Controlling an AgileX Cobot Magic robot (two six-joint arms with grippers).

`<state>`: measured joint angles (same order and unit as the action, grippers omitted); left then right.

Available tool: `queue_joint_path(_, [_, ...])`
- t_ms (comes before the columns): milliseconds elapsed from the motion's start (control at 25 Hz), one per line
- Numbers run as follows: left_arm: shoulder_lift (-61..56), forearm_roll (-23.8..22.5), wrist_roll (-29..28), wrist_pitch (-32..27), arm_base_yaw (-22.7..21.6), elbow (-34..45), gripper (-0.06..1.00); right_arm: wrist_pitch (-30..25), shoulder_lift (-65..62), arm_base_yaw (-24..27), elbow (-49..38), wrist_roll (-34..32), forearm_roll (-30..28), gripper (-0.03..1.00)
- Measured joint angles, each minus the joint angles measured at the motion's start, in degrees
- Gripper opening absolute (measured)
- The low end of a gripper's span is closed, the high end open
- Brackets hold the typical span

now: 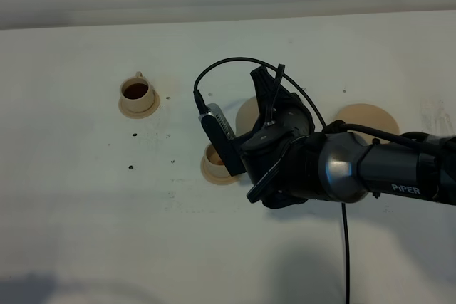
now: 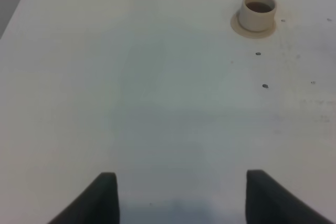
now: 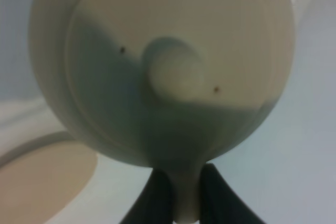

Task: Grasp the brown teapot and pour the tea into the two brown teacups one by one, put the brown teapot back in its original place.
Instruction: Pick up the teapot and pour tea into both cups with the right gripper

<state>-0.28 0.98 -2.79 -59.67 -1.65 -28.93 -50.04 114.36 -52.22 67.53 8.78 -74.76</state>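
Reaching across the middle in the high view, the right arm (image 1: 385, 169) carries the teapot (image 1: 247, 115) close by the near cup (image 1: 214, 164). The far cup (image 1: 137, 93) holds dark tea, and the wide saucer (image 1: 367, 120) lies well to the right. Left wrist view: the left gripper (image 2: 181, 203) gapes wide, holding nothing, above the table (image 2: 131, 77). Right wrist view: the right gripper (image 3: 181, 177) is pinched tight on the teapot's handle (image 3: 184, 203).

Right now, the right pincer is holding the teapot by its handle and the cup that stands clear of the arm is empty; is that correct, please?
Not quite: that cup is not empty. It holds dark liquid, as the left wrist view shows. The right pincer does hold the teapot by its handle.
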Motion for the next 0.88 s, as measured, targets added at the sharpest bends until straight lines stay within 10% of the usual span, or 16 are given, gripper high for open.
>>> queue_joint_path(880, [0.00, 0.00, 0.00, 0.00, 0.00, 0.00, 0.52, 2.02, 0.00, 0.00, 0.00, 1.38, -4.64, 0.13])
